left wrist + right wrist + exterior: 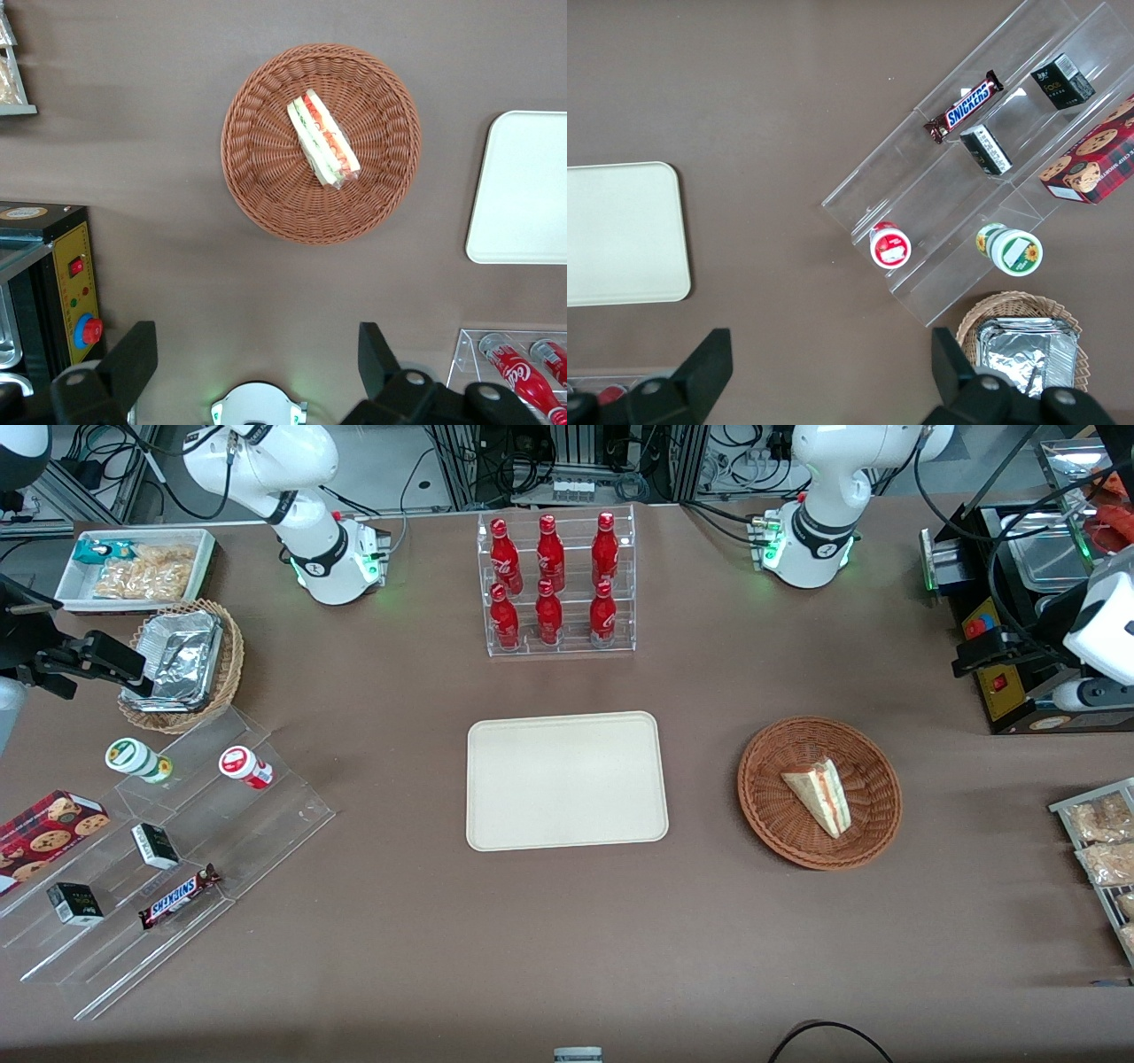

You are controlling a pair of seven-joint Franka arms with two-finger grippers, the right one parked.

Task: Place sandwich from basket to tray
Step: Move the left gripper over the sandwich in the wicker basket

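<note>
The sandwich is a white wedge with red and green filling. It lies in the round reddish-brown wicker basket, toward the working arm's end of the table. The cream tray lies bare beside the basket, at the table's middle. In the left wrist view the sandwich rests in the basket, with a corner of the tray beside it. My left gripper is open and empty. It hangs high above the bare table, well apart from the basket, near the arm's base.
An acrylic rack of red bottles stands farther from the front camera than the tray. A black control box and a rack of snack packets sit at the working arm's end. Stepped acrylic shelves with snacks lie toward the parked arm's end.
</note>
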